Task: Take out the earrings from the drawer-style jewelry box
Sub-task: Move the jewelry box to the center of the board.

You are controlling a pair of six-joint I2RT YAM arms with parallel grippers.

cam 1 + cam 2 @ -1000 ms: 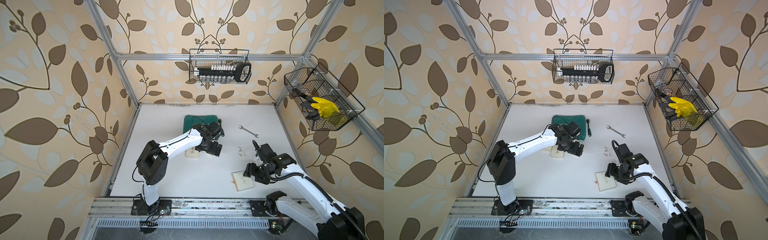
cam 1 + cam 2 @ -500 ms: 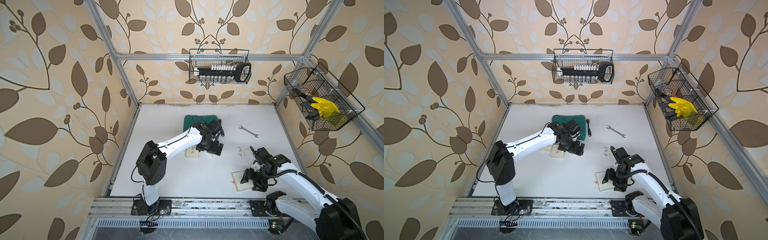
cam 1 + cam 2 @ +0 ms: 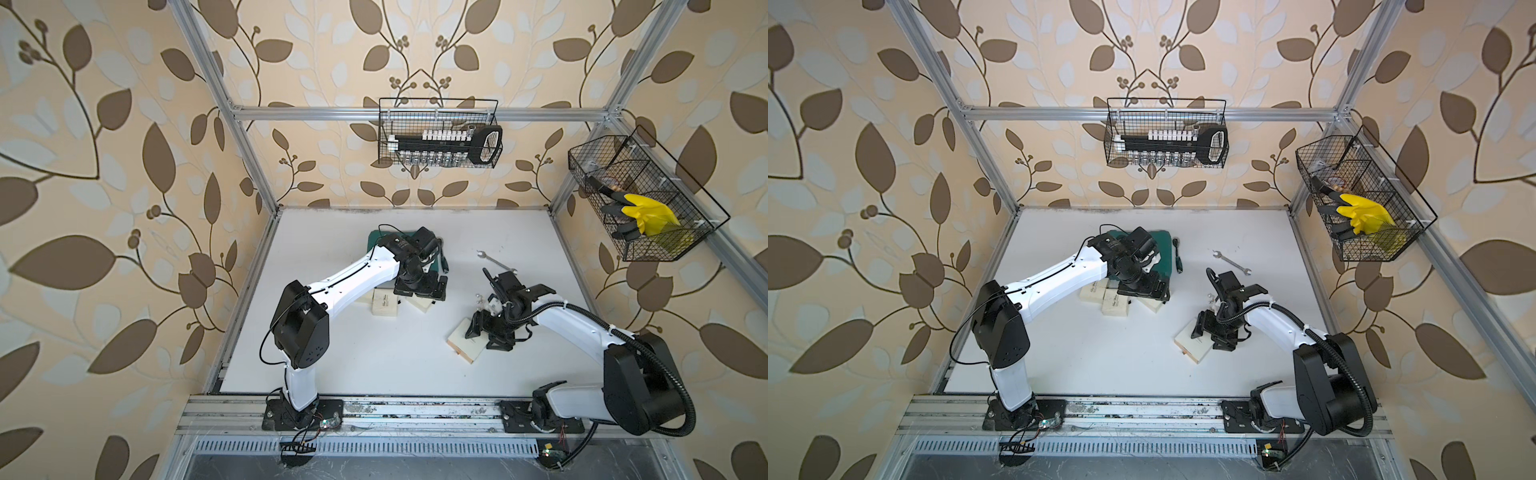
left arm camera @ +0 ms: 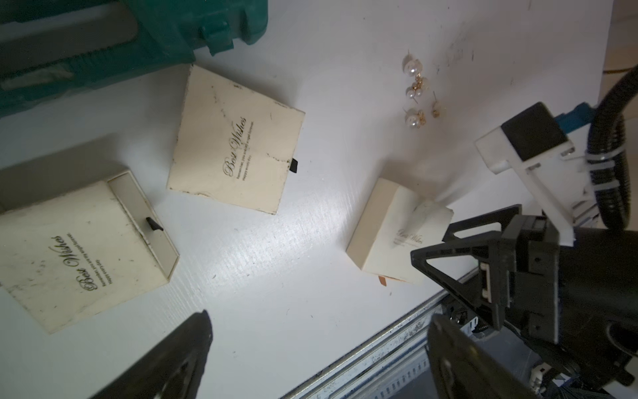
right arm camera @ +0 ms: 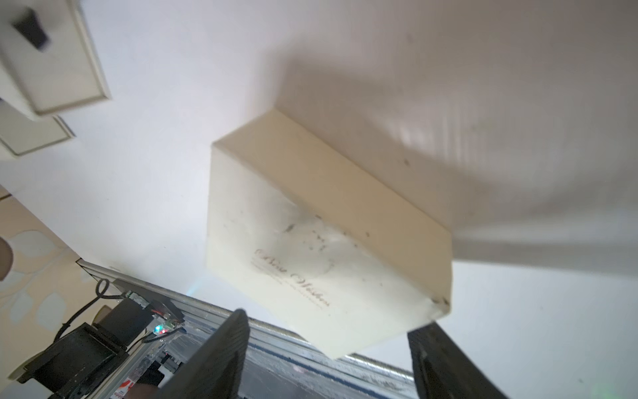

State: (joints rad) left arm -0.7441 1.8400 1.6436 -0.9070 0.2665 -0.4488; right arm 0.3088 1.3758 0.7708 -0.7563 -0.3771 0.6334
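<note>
Several tiny pearl earrings (image 4: 416,91) lie loose on the white table, also seen as specks (image 3: 478,297) in a top view. A cream drawer-style jewelry box (image 5: 310,241) sits askew beside them (image 3: 465,343). My right gripper (image 5: 331,321) is open and straddles one corner of it. One finger meets the box and a gap shows at the other. Three more cream boxes lie under my left gripper (image 3: 420,294): one closed (image 4: 238,141), one with its drawer partly out (image 4: 79,248). The left gripper (image 4: 319,316) hangs open and holds nothing.
A green tool case (image 3: 1163,249) lies behind the left arm, with a black driver (image 3: 1177,257) beside it. A silver wrench (image 3: 496,262) lies behind the right arm. Wire baskets hang on the back wall (image 3: 440,137) and the right wall (image 3: 640,199). A metal rail (image 3: 415,409) borders the table's front.
My right gripper has come down over the nearby box. That box has slid a little to the left and back and has turned. The left arm has barely moved.
</note>
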